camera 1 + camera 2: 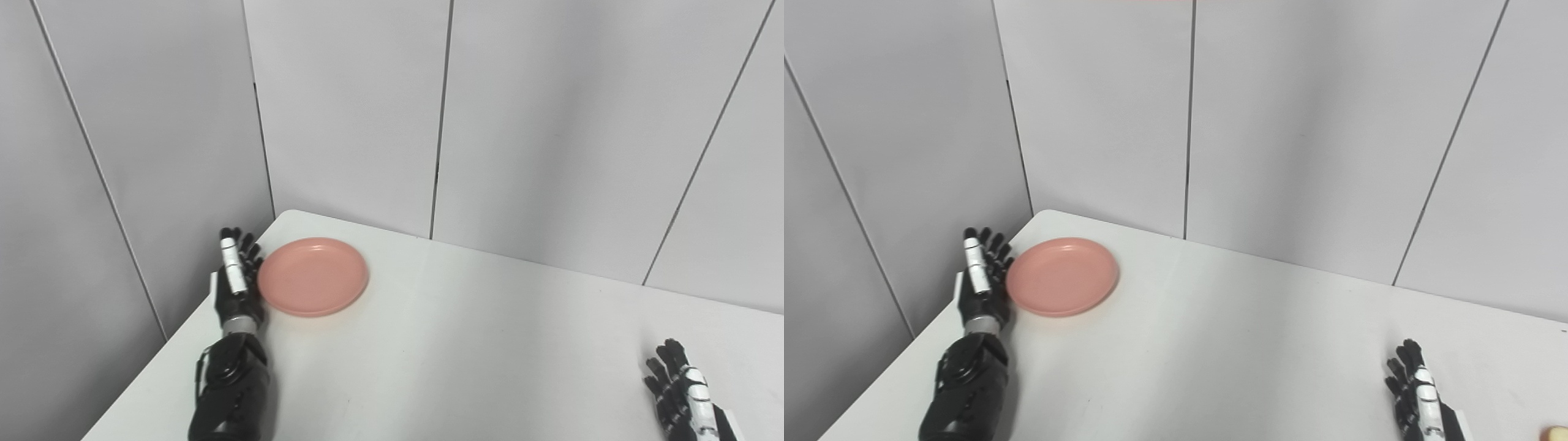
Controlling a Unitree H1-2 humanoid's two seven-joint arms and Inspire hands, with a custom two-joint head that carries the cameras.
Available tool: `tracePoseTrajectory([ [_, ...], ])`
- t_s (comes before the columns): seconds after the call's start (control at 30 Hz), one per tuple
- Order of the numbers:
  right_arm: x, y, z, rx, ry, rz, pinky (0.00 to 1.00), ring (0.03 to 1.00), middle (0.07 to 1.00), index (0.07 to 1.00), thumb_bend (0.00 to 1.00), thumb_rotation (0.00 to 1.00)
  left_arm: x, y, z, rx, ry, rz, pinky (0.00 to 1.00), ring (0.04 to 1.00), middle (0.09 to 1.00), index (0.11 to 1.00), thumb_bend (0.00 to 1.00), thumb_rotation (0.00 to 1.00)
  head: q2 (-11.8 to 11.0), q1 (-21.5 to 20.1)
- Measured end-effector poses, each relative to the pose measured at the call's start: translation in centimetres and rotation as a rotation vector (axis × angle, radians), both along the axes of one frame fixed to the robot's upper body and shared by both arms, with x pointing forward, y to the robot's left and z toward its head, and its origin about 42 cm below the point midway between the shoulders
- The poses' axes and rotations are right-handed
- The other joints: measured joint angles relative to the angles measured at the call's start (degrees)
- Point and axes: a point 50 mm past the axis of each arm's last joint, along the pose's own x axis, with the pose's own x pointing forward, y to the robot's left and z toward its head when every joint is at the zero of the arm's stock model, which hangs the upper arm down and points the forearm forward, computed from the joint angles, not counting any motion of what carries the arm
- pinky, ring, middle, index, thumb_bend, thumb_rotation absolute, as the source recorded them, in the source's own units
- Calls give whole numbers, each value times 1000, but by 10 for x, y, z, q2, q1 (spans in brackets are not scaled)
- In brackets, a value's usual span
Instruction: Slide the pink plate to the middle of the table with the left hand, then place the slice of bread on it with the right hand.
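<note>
A round pink plate [313,276] lies empty near the table's far left corner. My left hand [236,275] stands on edge right beside the plate's left rim, fingers straight and apart, holding nothing; whether it touches the rim I cannot tell. Low at the right, my right hand [681,391] rests open over the table with its fingers stretched forward. A small tan sliver of the bread slice [1554,433] shows only in the right eye view, at the bottom right corner, to the right of the right hand [1416,394].
The white table [465,343] ends in a rounded corner just behind the plate, and its left edge runs close under my left forearm. Grey wall panels [349,116] stand right behind the table's far edge.
</note>
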Motion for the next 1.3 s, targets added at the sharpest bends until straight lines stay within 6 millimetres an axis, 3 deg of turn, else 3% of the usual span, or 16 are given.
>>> tracePoseTrajectory([
  [0.33,-3,0,0,-3,0,-1,1000,987,997,988,157,1000,20,-13,-1,19,14,-118,971,960,960,952,696,1000,-3,-14],
  [0.53,-3,3,-1,-34,2,9,1000,986,993,987,184,1000,31,-25,-3,39,15,-200,996,980,977,975,676,1000,-6,-37],
  [1.03,-9,12,-3,-50,1,-13,1000,979,988,987,182,1000,42,-50,-5,96,30,-348,981,974,976,960,664,1000,-2,-91],
  [1.3,-9,18,-3,-57,1,-14,1000,989,999,1000,157,1000,42,-65,-8,97,12,-443,957,959,960,945,708,1000,-1,-126],
])
